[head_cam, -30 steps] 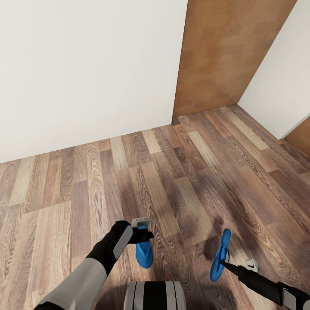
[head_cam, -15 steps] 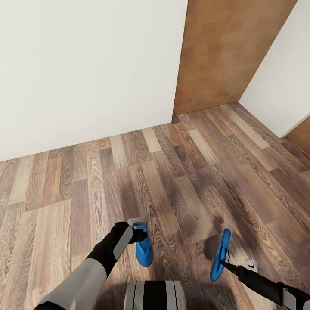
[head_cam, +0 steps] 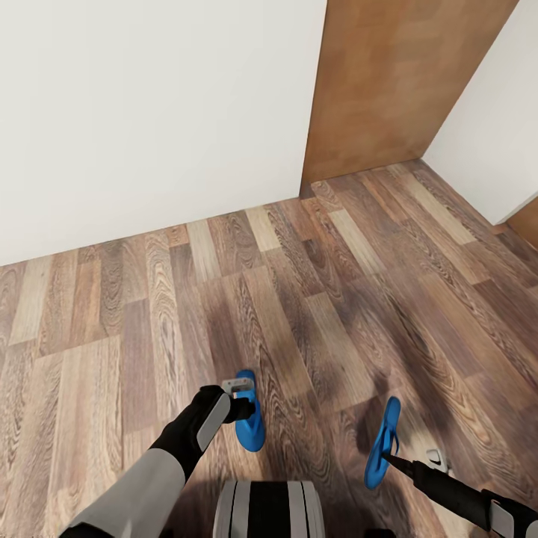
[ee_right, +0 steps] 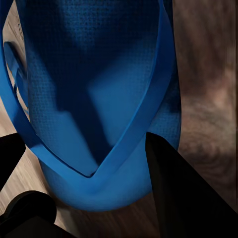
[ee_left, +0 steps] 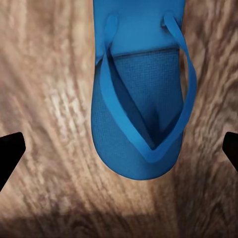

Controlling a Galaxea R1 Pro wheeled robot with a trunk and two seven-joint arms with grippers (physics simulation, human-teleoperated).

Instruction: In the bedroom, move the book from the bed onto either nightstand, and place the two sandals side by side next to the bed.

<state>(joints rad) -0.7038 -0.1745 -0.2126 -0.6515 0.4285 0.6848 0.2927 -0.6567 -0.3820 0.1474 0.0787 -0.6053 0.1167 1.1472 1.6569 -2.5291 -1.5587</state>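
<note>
Below, the left sandal [head_cam: 249, 422] is seen flat on the floor [head_cam: 314, 299] between the spread fingers of the left gripper [ee_left: 119, 148]; the right sandal [head_cam: 382, 442] is pinched by the right gripper [head_cam: 388, 457].

left sandal [ee_left: 141, 106] heel cut off, right sandal [ee_right: 94, 99] heel cut off, floor blurred

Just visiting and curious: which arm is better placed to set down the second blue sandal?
Right. The right gripper is shut on the tilted sandal, close to the flat sandal on the floor. The left gripper hangs open over that one, holding nothing.
</note>
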